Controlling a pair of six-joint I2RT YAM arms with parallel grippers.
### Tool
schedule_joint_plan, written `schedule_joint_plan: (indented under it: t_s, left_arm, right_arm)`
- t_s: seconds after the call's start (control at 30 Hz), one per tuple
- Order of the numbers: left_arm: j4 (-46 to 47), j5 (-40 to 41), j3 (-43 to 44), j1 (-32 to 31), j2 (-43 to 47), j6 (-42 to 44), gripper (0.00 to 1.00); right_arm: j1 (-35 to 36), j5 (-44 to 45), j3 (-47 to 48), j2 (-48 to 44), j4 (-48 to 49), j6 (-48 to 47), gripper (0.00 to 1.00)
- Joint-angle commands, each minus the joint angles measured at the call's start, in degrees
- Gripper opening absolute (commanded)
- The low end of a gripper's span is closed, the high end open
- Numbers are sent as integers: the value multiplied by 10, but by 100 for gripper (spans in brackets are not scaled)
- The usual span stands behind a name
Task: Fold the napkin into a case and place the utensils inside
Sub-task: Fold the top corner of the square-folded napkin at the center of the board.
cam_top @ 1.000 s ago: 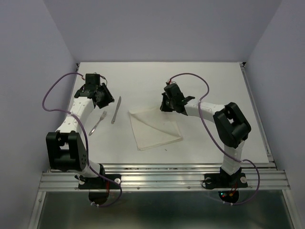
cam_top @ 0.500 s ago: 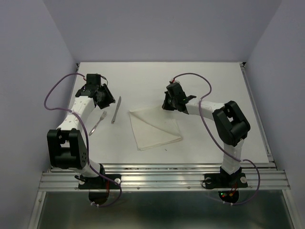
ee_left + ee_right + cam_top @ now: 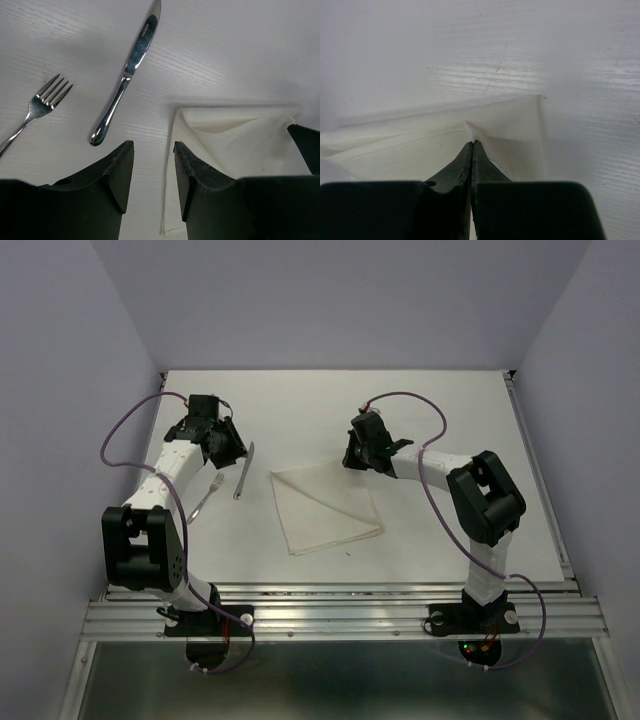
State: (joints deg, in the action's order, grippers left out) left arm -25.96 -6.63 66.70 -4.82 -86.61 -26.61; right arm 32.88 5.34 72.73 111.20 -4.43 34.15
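Observation:
The white napkin (image 3: 325, 505) lies folded at the table's middle, one flap laid diagonally over it. My right gripper (image 3: 353, 462) sits at its far right corner, shut, with a small peak of napkin (image 3: 420, 145) pinched up at its tips (image 3: 472, 143). The utensils lie left of the napkin: a silver knife (image 3: 244, 470) and a fork (image 3: 207, 496), both bare on the table. My left gripper (image 3: 232, 448) hovers by the knife's far end, open and holding nothing. Its view shows the knife (image 3: 131, 65), the fork (image 3: 42, 102) and the napkin's edge (image 3: 235, 135) beyond its jaws (image 3: 153, 147).
The white tabletop (image 3: 450, 410) is bordered by grey walls at the back and sides. A metal rail (image 3: 340, 615) runs along the near edge, where both arm bases are bolted. Purple cables loop off each arm.
My left arm has swung a little to the right, toward the knife. The right gripper has shifted slightly toward the back, still shut at the napkin's corner.

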Motion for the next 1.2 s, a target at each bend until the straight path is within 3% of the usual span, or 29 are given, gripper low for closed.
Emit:
schedule_joint_plan:
  t_s: [0.0,0.63,0.7,0.73,0.83,0.9,1.17]
  left_arm:
    - [2,-12,26,-11,-1,18,49]
    - [22,-52,46,-116,-61,24,49]
    - [32,-57,48,-128,-74,18,49]
    - [41,-62,48,-130,-80,15,49]
    - [53,-66,48,-131,-102,9,49]
    - [64,-72,52,-131,-114,5,48]
    - [81,-80,76,-132,-162,3,48]
  right_arm:
    - [-5,21,19,2,27,5,1]
    - [-10,16,17,10,27,15,1]
    - [-10,19,15,9,27,16,6]
    - [-10,19,15,6,27,16,14]
    - [-10,22,9,-2,27,15,18]
    - [-10,25,5,-14,26,13,29]
    - [-10,34,-33,-87,24,0,44]
